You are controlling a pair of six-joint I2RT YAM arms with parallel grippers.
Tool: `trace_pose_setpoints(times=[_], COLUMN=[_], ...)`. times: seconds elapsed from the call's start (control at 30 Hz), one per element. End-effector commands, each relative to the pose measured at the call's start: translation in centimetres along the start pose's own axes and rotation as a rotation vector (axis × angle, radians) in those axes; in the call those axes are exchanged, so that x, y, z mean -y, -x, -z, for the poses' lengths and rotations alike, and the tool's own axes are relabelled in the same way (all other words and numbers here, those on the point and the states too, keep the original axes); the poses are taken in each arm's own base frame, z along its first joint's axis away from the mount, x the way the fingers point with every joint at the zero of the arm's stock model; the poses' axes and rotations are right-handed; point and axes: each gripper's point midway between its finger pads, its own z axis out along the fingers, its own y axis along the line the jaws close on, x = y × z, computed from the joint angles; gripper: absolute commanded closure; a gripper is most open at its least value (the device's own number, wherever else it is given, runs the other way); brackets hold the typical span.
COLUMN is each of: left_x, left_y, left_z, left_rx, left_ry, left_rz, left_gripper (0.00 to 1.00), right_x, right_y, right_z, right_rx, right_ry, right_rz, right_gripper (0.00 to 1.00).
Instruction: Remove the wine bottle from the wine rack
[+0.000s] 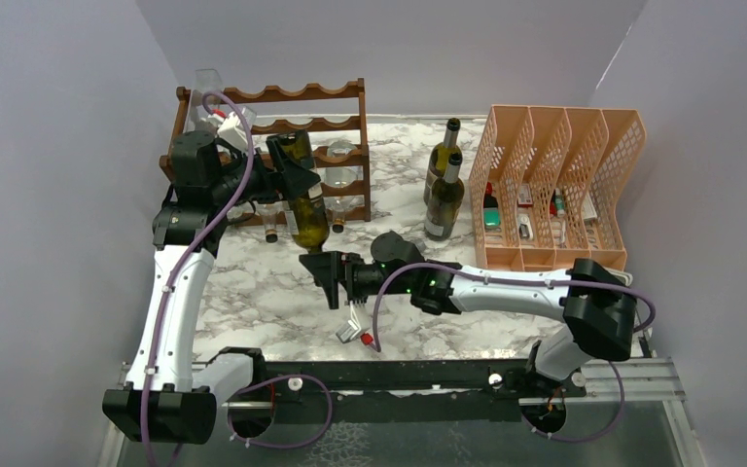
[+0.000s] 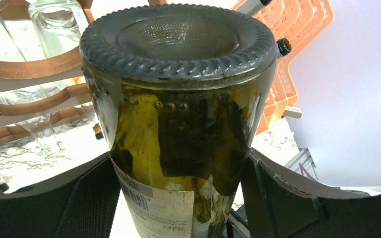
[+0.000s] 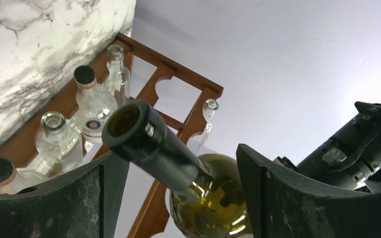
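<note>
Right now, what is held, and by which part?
The left gripper clamps the wine bottle near its base; the right gripper is open around its neck.

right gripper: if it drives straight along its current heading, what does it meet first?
The neck of the wine bottle. In the right wrist view it sits between the open fingers of the right gripper. The left gripper holds the bottle's body. The wine rack is behind; depth is unclear.

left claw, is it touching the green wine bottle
Touching. In the left wrist view the left claw is clamped on the green wine bottle, with a finger pressed against each side of the glass and no gap showing.
</note>
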Motion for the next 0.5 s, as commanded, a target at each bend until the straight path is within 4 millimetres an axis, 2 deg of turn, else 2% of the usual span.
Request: trace_pose_setpoints(times=[0.0, 0.17, 0.3, 0.47], left_x=[3.2, 2.9, 2.7, 2.5], left_y=[1.2, 0.5, -0.1, -0.8], left_z=[0.9, 0.9, 1.0, 1.1], left_rx=[0.040, 0.019, 0.002, -0.017], left_ry=[-0.127, -0.125, -0.120, -0.109], left_rz=[-0.045, -0.039, -0.034, -0.029], left_gripper=[1.00, 1.00, 1.00, 1.00], right_x=[2.6, 3.0, 3.5, 4.3], right_y=[0.2, 0.4, 0.2, -0.4], right_z=[-1.1, -1.8, -1.9, -1.9], right_rx=[0.003, 0.008, 0.007, -0.016], right_ry=[-0.056, -0.063, -0.079, -0.095], right_rz=[0.153, 0.170, 0.165, 0.165], right_gripper=[0.22, 0.25, 0.36, 0.43])
